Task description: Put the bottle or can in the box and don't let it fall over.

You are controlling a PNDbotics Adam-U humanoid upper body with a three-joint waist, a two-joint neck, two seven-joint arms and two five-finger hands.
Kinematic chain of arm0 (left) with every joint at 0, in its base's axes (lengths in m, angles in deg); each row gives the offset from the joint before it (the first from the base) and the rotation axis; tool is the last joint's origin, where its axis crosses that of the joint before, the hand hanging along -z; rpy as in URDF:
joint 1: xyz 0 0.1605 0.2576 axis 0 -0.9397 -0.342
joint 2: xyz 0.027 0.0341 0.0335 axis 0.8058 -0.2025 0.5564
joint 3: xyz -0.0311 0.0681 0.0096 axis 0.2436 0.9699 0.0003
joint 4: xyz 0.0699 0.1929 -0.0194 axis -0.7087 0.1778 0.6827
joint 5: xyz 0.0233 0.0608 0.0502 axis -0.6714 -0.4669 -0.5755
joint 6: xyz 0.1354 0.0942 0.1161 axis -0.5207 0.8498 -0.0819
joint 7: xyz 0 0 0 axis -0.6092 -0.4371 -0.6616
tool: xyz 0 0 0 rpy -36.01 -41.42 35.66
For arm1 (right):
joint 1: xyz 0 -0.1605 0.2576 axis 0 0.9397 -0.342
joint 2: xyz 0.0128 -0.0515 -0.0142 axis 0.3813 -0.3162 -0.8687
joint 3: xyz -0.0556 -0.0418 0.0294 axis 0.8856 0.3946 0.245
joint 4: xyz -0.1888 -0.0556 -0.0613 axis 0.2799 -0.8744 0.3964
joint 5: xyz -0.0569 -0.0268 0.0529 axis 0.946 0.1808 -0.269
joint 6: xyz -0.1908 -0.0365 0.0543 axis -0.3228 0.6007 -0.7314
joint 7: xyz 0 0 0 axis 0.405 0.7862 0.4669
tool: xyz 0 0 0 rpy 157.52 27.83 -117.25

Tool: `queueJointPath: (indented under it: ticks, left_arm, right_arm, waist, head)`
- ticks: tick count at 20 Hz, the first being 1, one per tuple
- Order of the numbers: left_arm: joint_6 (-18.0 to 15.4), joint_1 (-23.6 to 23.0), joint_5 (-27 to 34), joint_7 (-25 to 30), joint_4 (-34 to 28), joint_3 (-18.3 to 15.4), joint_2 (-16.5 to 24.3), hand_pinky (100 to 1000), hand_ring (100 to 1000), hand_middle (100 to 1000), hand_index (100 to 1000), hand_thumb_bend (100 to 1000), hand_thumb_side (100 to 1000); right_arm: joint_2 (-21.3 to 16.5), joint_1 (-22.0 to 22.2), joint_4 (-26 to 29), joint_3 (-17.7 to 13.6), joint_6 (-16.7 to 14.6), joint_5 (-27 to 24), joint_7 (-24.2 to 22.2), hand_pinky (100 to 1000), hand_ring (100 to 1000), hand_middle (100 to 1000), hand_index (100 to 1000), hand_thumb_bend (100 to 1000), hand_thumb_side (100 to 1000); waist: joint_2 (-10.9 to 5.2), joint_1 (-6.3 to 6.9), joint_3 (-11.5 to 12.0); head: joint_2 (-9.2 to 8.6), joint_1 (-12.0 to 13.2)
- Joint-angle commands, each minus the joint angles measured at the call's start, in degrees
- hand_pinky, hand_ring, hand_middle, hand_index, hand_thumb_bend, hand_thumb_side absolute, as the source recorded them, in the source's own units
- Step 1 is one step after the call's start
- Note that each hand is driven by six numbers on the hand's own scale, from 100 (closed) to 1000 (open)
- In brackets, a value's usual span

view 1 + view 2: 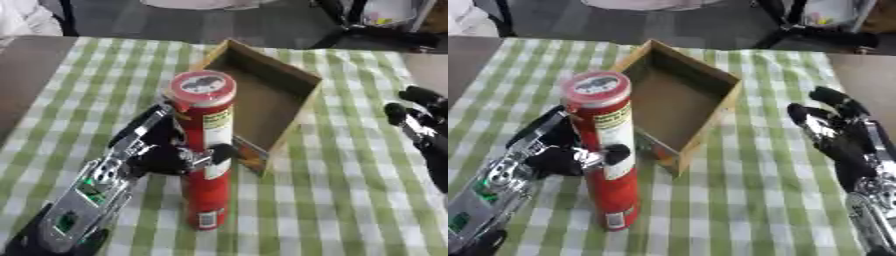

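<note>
Green-and-white checked cloth (pixel 350 200) covers the work surface. Left hand (pixel 162 152): fingers and thumb curled round the can's middle. Can (pixel 204 150): tall red tube, upright, red-rimmed lid with a pale centre, white and yellow label panels, base just above the cloth or on it, cannot tell which; stands just left of the box's near corner. Box (pixel 710 112): open-topped, brown, set askew. Right hand (pixel 833 127): at the right edge, fingers relaxed, holding nothing.

Tall red can (pixel 206 150) with a round red and white lid, standing up straight on the table, just beside the near corner of an open brown box (pixel 300 80), box empty, set at a slant
</note>
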Motion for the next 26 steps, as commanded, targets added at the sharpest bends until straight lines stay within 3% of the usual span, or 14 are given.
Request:
queueJointPath:
  ticks: [1,9,15,21,26]
  left_arm:
    - [0.32,0.50,1.08,-0.02,-0.81,0.09,-0.18,263,432,316,405,135,100]
    - [-0.61,0.77,1.33,-0.48,-4.91,-1.64,0.63,225,371,240,293,100,100]
    - [-0.11,3.44,2.31,-2.42,-10.48,-4.23,3.11,212,365,222,265,100,100]
    - [-0.64,9.51,2.26,-4.70,-12.23,-5.88,5.88,211,368,221,263,100,100]
    - [-2.94,16.54,0.40,-7.94,-8.85,-7.41,7.87,208,365,219,262,100,100]
  right_arm:
    - [-0.64,-0.25,0.30,-0.50,0.00,0.01,0.11,763,735,782,781,596,243]
    - [-0.71,0.00,0.24,-0.68,-0.03,0.16,0.12,762,734,782,781,594,242]
    - [-1.01,0.12,0.38,-0.90,-0.18,0.15,0.29,763,734,781,780,595,246]
    - [-1.29,-0.62,0.87,-0.64,-0.13,-0.09,0.09,763,734,781,780,595,249]
    - [-1.07,-2.03,1.29,-0.09,0.14,-0.38,-0.34,764,734,781,780,595,250]
  waist:
    - [-0.60,0.04,-0.03]
    - [-0.72,0.17,0.21]
    - [-0.81,0.47,0.40]
    - [-0.42,0.47,-0.27]
    - [0.57,0.21,-2.02]
  head:
    - [-0.77,0.09]
    - [-0.58,-0.25]
    - [-0.75,-0.75]
    - [-0.96,-0.49]
    - [-1.88,0.48]
